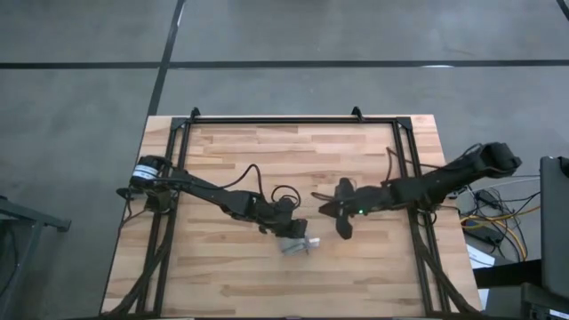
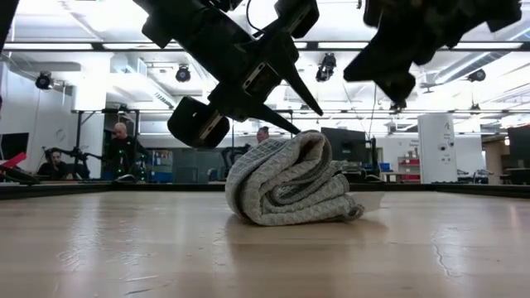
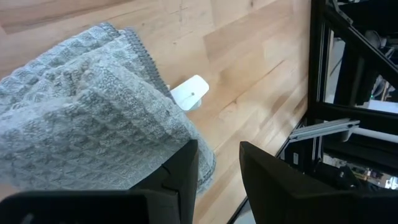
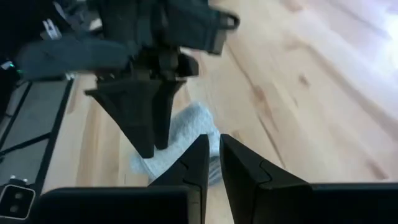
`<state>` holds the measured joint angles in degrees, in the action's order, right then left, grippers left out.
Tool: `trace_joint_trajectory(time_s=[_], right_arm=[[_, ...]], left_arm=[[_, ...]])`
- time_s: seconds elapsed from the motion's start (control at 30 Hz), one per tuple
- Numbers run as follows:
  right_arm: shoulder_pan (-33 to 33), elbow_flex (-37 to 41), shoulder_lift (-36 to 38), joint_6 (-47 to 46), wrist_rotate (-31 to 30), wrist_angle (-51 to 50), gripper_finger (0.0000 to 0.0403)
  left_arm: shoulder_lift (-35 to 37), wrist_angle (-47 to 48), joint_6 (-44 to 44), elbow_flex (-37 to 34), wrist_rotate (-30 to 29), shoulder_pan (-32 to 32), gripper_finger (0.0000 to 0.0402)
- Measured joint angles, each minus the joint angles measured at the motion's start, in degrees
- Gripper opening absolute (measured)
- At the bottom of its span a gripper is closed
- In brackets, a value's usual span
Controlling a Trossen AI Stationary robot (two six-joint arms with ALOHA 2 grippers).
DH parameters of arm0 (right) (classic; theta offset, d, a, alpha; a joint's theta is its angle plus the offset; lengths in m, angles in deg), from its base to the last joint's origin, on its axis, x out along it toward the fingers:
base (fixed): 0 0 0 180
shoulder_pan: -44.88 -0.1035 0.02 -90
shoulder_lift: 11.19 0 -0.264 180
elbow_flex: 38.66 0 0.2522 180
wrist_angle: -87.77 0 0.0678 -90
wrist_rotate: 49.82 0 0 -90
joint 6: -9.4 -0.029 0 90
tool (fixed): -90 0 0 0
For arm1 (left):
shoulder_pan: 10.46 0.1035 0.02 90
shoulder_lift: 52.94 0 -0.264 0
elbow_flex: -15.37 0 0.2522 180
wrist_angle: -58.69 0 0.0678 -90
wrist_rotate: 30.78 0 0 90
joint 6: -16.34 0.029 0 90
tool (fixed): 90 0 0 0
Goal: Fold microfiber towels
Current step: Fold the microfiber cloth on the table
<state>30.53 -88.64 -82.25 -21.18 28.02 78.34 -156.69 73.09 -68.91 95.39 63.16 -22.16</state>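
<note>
The grey-green towel (image 1: 293,244) lies as a folded, rolled-over bundle (image 2: 288,184) on the wooden table, a little nearer than the middle. Its white tag (image 3: 190,92) sticks out on the wood at its right side. My left gripper (image 1: 286,222) hangs just above the bundle's far top, its fingers slanting down and a little apart with nothing between them (image 3: 219,174). My right gripper (image 1: 343,222) is to the right of the towel, raised above the table, with its fingers nearly together and empty (image 4: 214,155). My left gripper has one fingertip (image 2: 295,128) right at the bundle's top fold (image 2: 310,141); I cannot tell whether it touches the cloth. Nothing is between the two fingers.
A black metal frame (image 1: 293,120) runs along the table's far edge and down both sides (image 3: 323,93). Bare wood lies all round the towel. People and equipment show in the room beyond the table (image 2: 124,153).
</note>
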Motion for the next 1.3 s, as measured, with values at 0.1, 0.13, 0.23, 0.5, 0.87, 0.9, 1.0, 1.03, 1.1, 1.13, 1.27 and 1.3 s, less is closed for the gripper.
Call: trace_joint_trajectory(time_s=[0.1,0.13,0.23,0.5,0.87,0.9,1.0,1.03,1.1,1.13,1.27,1.3], right_arm=[[0.00,0.00,3.00,1.88,-0.10,-0.99,0.0038],[0.00,0.00,3.85,2.65,-0.08,-1.45,0.0038],[0.00,0.00,5.83,4.13,-0.07,-1.64,0.0038],[0.00,0.01,7.29,4.67,-0.04,-4.15,0.0038],[0.00,0.02,7.20,4.67,-0.02,-5.75,0.0038],[0.00,0.02,7.23,4.67,-0.02,-5.84,0.0038],[0.00,0.02,7.23,4.67,-0.02,-5.89,0.0038],[0.00,0.02,7.23,4.70,-0.02,-5.88,0.0038],[0.00,0.02,7.23,4.97,-0.02,-5.90,0.0038],[0.00,0.02,7.23,5.06,-0.02,-5.90,0.0038],[0.00,0.02,7.23,5.10,-0.02,-6.16,0.0038],[0.00,0.02,7.23,5.10,-0.02,-6.39,0.0038]], left_arm=[[-0.08,-0.06,0.15,0.00,0.00,0.00,0.0122],[-0.37,-0.45,0.17,0.00,0.00,0.00,0.0122],[-1.61,-1.13,0.13,0.00,0.00,0.00,0.0122],[-7.31,-12.00,-0.15,0.00,1.18,0.17,0.0122],[-12.18,-14.17,-4.99,0.25,6.62,0.37,0.0122],[-12.38,-14.26,-5.01,0.30,6.78,0.37,0.0122],[-12.24,-14.40,-4.99,0.31,6.89,0.50,0.0122],[-12.22,-14.61,-4.83,0.31,6.93,0.63,0.0122],[-11.82,-14.67,-4.24,0.27,7.06,0.91,0.0122],[-11.68,-14.79,-3.75,0.24,7.08,1.08,0.0122],[-9.75,-14.86,-1.26,0.13,5.86,1.36,0.0122],[-9.01,-15.17,-0.53,0.18,5.27,1.36,0.0122]])
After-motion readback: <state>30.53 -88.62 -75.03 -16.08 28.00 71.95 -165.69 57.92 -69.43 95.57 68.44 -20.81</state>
